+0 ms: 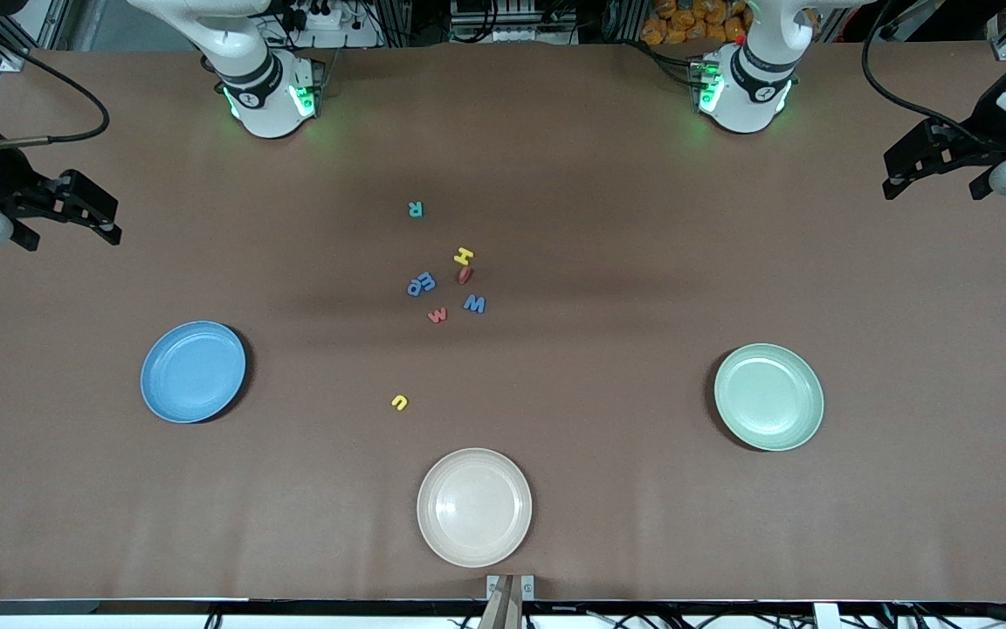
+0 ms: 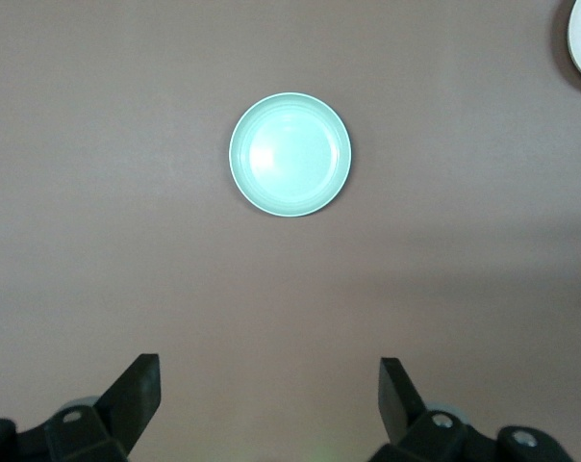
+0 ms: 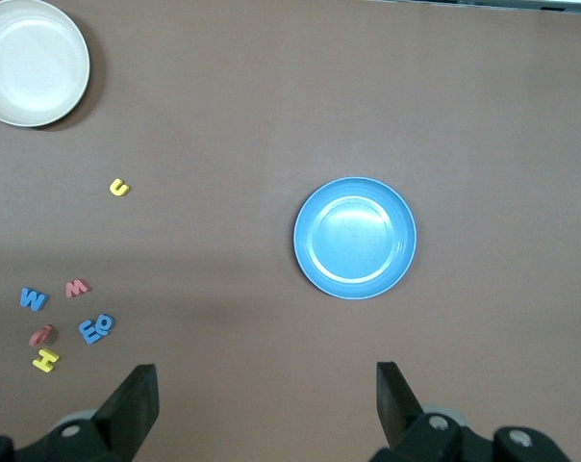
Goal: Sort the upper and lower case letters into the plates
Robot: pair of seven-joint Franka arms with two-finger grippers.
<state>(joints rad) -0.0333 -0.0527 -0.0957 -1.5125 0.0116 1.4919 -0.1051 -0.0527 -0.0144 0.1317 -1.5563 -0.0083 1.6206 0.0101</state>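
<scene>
Several small toy letters lie mid-table: a teal R (image 1: 416,209), a yellow H (image 1: 464,256), a red i (image 1: 465,275), a blue pair (image 1: 421,284), a blue W (image 1: 474,303), a red w (image 1: 437,314) and a yellow u (image 1: 399,402). The sky-blue plate (image 1: 193,371) sits toward the right arm's end, the mint plate (image 1: 768,397) toward the left arm's end; both are empty. My right gripper (image 1: 73,231) hangs open high over its table end, looking down on the blue plate (image 3: 355,238). Over the other end, my left gripper (image 1: 933,188) is open too, above the mint plate (image 2: 290,154).
A cream plate (image 1: 474,507) lies empty near the front edge, nearer the camera than the letters. The arm bases (image 1: 272,96) (image 1: 743,87) stand along the table's back edge. Brown cloth covers the table.
</scene>
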